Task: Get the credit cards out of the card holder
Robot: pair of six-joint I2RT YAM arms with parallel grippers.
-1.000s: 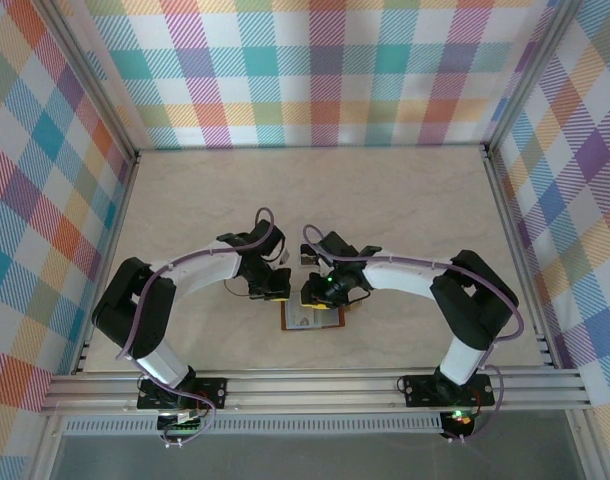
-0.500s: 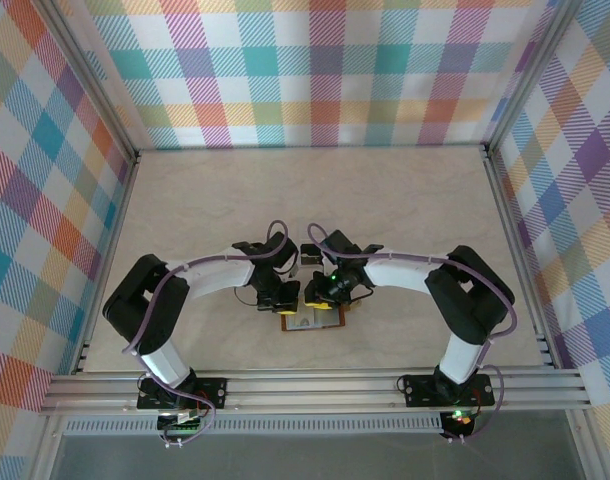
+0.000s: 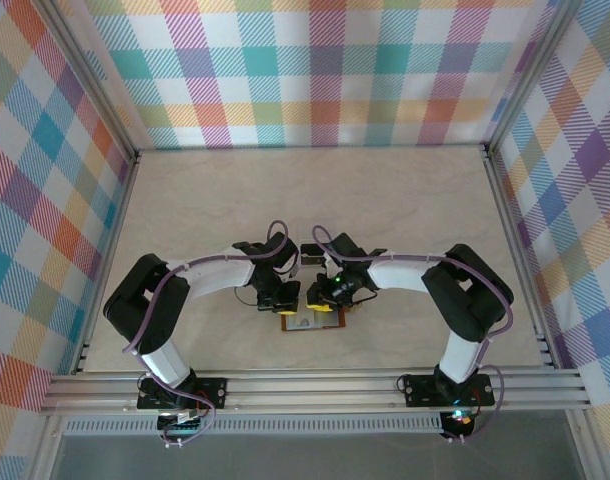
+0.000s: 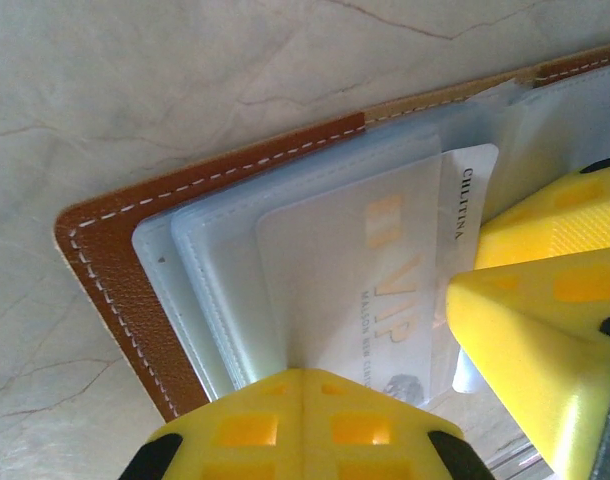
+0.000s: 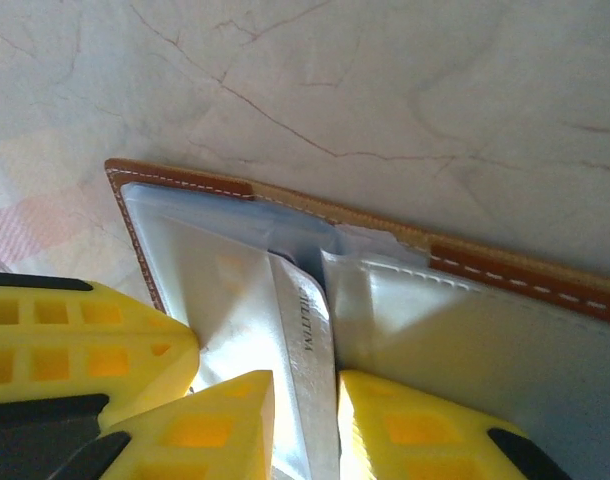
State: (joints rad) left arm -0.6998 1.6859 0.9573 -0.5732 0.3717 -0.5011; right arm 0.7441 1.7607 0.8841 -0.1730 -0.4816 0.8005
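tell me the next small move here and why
Probably the right gripper should slide the card a little way out of its clear sleeve, toward the fold of the wallet. Its fingers sit on both sides of the card's free end, most of the card lies inside the sleeve, and the shut left gripper rests on that sleeve.

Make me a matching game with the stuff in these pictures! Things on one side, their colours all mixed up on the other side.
Things
1. card holder
2. credit card
3. fingers
4. table

Colours
A. bright yellow
B. cream with thin marble veins
C. brown with white stitches
D. pale and see-through, with VIP letters

Right pairs: 1-C, 2-D, 3-A, 4-B
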